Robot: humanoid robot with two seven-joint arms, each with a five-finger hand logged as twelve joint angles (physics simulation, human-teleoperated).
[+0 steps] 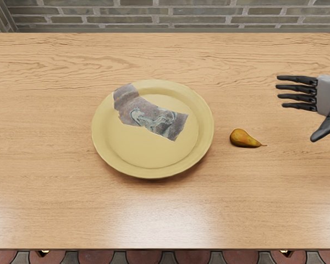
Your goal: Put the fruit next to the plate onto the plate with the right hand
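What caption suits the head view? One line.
Open grey right hand, apart from a small yellow-brown pear lying right of a round yellow plate on a wooden table.

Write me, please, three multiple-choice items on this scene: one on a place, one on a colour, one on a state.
1. Where does the pear lie?
A) on the plate
B) on the table, right of the plate
C) in the right hand

2. What colour is the plate?
A) pale yellow
B) blue
C) red

3. How is the right hand?
A) shut on the pear
B) open, holding nothing
C) resting on the plate

Answers: 1 B, it rests on the table beside the plate; 2 A, its rim is pale yellow; 3 B, its fingers are spread, away from the pear.
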